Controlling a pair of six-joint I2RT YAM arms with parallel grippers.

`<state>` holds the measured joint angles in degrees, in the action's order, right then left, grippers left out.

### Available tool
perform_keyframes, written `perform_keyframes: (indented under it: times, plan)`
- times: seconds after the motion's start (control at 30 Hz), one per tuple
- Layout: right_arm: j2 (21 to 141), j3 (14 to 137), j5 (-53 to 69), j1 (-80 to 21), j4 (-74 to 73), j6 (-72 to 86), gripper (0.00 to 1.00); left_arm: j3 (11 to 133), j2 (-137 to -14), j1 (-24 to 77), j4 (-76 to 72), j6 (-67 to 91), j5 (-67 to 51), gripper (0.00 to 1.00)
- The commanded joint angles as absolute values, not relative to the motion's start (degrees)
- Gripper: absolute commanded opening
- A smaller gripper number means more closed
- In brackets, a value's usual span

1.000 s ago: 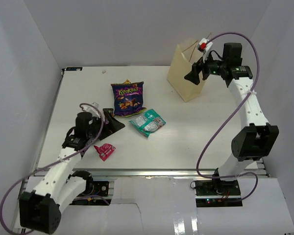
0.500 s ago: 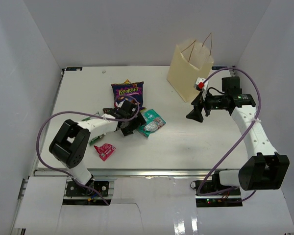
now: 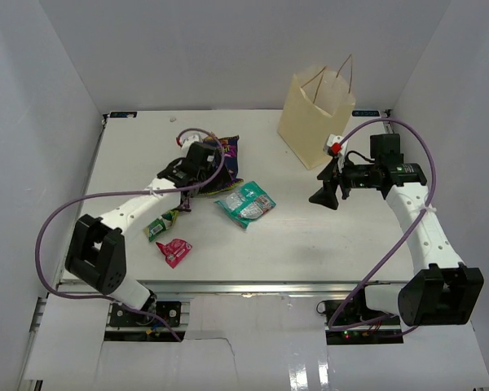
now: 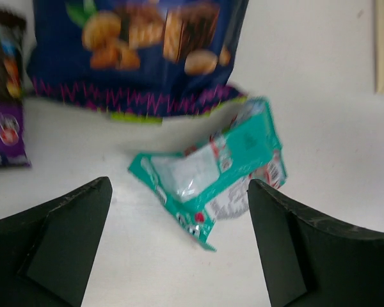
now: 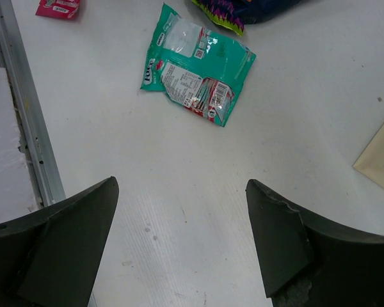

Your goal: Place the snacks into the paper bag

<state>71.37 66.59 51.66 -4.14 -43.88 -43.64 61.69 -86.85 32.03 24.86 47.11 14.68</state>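
The cream paper bag [image 3: 316,114] stands upright at the far right. The purple chip bag [image 3: 224,155] lies mid-table, partly under my left arm. The teal-white pouch [image 3: 244,204] lies just in front of it. My left gripper [image 3: 197,174] hovers open and empty over the chip bag's near left part. In its wrist view the gripper [image 4: 179,185] frames the pouch [image 4: 211,169] below the chip bag [image 4: 141,51]. My right gripper [image 3: 324,192] is open and empty above bare table near the bag, and the gripper [image 5: 180,184] has the pouch [image 5: 195,67] ahead.
A green pack [image 3: 159,226] and a red-pink wrapper [image 3: 174,252] lie near the front left. A dark purple packet [image 4: 3,109] lies left of the chip bag. The bag's corner [image 5: 381,153] shows at the right. A metal rail [image 5: 25,109] edges the table.
My left arm swung from beside the chip bag to over it, uncovering the green pack. My right arm came down from the paper bag's mouth to over the table.
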Motion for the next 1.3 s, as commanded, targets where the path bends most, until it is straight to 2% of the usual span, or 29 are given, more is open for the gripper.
perform_keyframes:
  times: [0.0,0.17,0.37,0.5,0.6,0.63,0.7,0.73,0.87,0.93,1.07,1.17,1.27]
  plan:
    - [71.63,66.36,54.14,-4.13,-42.45,-42.1,0.86,69.59,-89.98,25.6,26.27,34.82,18.12,0.98]
    - [71.11,65.05,53.61,-4.22,-41.92,-41.4,0.86,83.46,-101.49,16.1,30.05,28.66,6.45,0.98]
    - [69.7,63.02,53.79,-4.22,-40.87,-40.34,0.86,97.27,-115.12,13.89,34.45,23.92,-3.4,0.98]
    - [69.0,61.97,53.79,-4.22,-40.87,-40.17,0.86,100.45,-120.14,13.8,36.91,22.5,-6.15,0.95]
    - [68.82,61.0,53.88,-4.22,-40.96,-40.17,0.86,98.27,-120.94,13.8,37.09,22.68,-6.94,0.89]
    - [68.82,60.74,54.14,-4.22,-40.87,-40.08,0.87,97.57,-120.76,13.8,36.83,22.76,-7.47,0.86]
    - [69.26,60.38,54.58,-4.39,-40.78,-39.64,0.87,95.29,-120.06,13.62,35.51,23.03,-10.26,0.65]
    - [69.52,60.03,54.84,-4.57,-40.61,-39.55,0.87,94.4,-119.28,13.36,34.99,23.2,-11.59,0.47]
    - [71.18,59.77,52.22,-8.24,-39.03,-36.05,0.86,88.43,-114.37,13.18,27.46,23.64,-17.92,0.24]
    - [72.5,60.11,48.8,-10.36,-38.41,-33.24,0.88,84.66,-111.72,13.18,24.19,24.17,-21.69,0.18]
    - [75.32,61.17,40.62,-17.03,-31.83,-19.64,0.89,80.0,-105.92,12.74,15.15,27.41,-31.16,0.13]
    - [77.51,62.05,31.23,-20.9,-22.7,-1.98,0.97,74.22,-101.96,12.74,6.27,31.72,-40.4,0.11]
    - [81.02,64.24,22.87,-24.42,-17.5,9.83,0.92,66.74,-98.18,12.74,-3.91,36.1,-47.69,0.08]
